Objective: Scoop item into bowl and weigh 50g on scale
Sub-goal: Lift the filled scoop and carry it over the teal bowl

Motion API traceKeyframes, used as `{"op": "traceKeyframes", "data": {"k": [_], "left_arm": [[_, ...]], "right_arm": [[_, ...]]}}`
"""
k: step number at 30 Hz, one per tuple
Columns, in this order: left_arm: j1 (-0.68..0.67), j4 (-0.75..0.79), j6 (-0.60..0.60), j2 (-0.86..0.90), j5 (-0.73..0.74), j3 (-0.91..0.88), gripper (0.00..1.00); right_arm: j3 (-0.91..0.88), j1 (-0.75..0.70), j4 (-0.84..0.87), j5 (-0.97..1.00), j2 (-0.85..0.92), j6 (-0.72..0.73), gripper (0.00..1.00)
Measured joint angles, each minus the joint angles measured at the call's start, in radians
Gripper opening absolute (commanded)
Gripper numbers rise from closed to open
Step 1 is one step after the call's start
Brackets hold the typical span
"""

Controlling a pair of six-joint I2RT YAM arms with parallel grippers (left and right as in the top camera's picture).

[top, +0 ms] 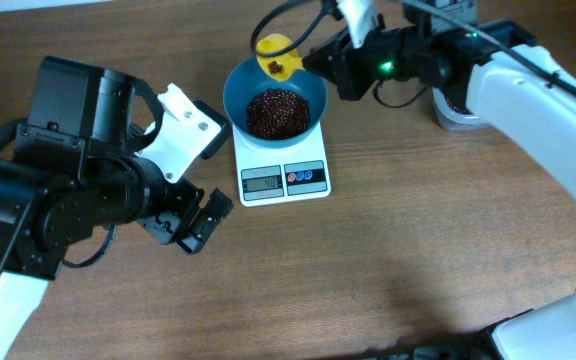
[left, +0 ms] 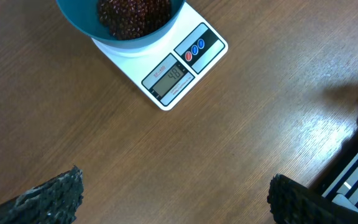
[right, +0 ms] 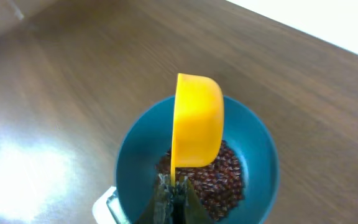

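Observation:
The teal-blue bowl (top: 313,98) sits on the white scale (top: 320,186) and holds a heap of dark red-brown beans (top: 275,112). The scale's display (left: 168,78) reads about 48. My right gripper (top: 313,62) is shut on the handle of a yellow scoop (top: 274,55), which hangs tilted over the bowl's far rim with a few beans in it. In the right wrist view the scoop (right: 197,121) stands on edge over the bowl (right: 260,146) and beans (right: 219,177). My left gripper (top: 190,226) is open and empty, left of the scale, above bare wood.
A clear tub (top: 455,110) stands at the back right, mostly hidden behind the right arm. The left arm's body fills the table's left side. Bare wooden table (top: 388,270) lies in front of the scale.

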Motion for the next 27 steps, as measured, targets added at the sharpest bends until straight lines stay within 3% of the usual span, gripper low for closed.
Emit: {"op": "traceKeyframes", "data": {"k": [7, 27], "left_arm": [[0.000, 0.000, 0.000, 0.000, 0.000, 0.000, 0.99], [0.000, 0.000, 0.000, 0.000, 0.000, 0.000, 0.99]], "right_arm": [[0.000, 0.084, 0.018, 0.205, -0.011, -0.082, 0.04], [0.006, 0.135, -0.085, 0.352, -0.062, -0.113, 0.04]]}}
